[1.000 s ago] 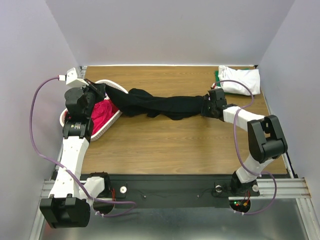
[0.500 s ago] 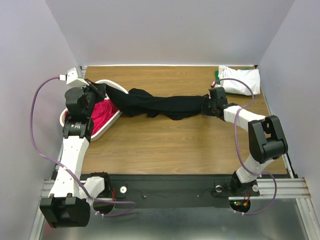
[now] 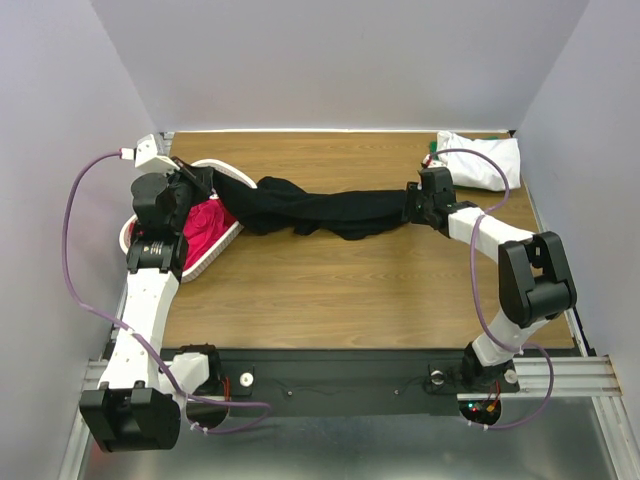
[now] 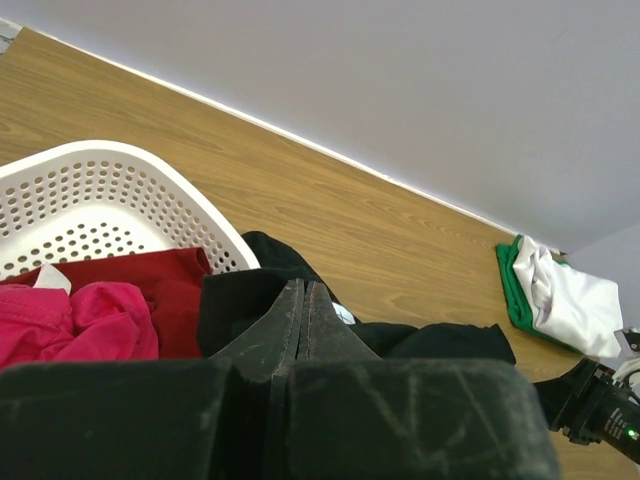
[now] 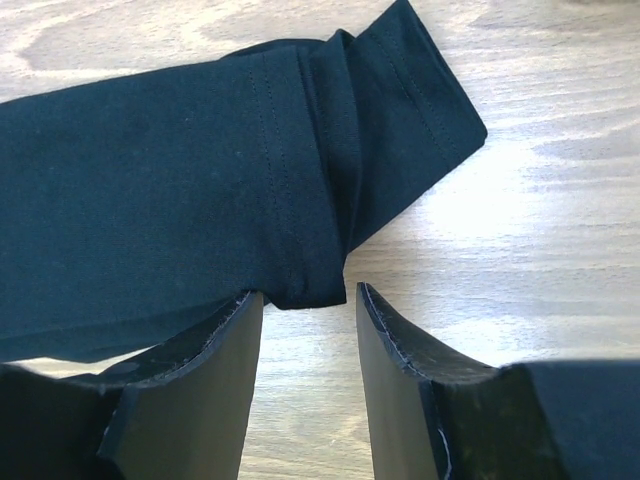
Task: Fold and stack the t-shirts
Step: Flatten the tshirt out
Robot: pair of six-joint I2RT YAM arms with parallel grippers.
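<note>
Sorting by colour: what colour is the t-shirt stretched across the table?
The t-shirt is plain black; the right wrist view shows it best.

The large black cloth t-shirt is matt and finely knit, with stitched hems. The brown wooden table is smooth with a faint sheen. The white oval lattice basket is smooth plastic. The left gripper has matt black fingers that look scuffed.

- Black t-shirt drawn out in a long band across mid-frame, lying on the wooden table.
- At its left end, left gripper above the white basket, with pink and red shirts inside.
- At its right end, right gripper, low against the cloth.
- In the upper right corner, white shirt lying over a green one.
</note>
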